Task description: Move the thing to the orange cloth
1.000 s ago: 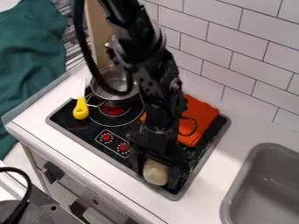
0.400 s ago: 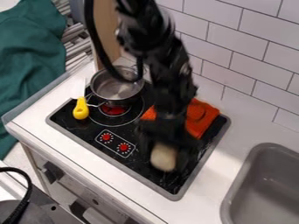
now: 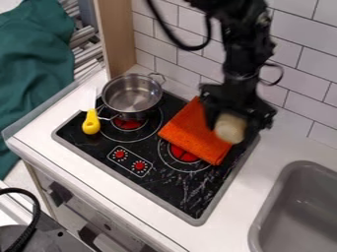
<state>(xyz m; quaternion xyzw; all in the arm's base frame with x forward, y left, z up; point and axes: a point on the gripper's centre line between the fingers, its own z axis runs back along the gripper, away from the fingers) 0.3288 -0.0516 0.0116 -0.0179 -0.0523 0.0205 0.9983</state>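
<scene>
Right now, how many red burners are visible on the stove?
2: one burner partly hidden by the pot, another burner by the orange cloth. Others may be hidden.

Pot (image 3: pixel 132 96) on the Stove (image 3: pixel 174 184), Sink (image 3: pixel 299 211) at Lower Right

The upright pot stands at the stove's upper left, partly over a red burner (image 3: pixel 127 124). A yellow handle (image 3: pixel 91 124) lies just beside it. Two red knobs (image 3: pixel 129 160) sit lower down. The white counter (image 3: pixel 253 177) surrounds the stove and borders the sink. White tiles (image 3: pixel 304 59) line the wall; green fabric (image 3: pixel 33 69) hangs at upper left.
</scene>
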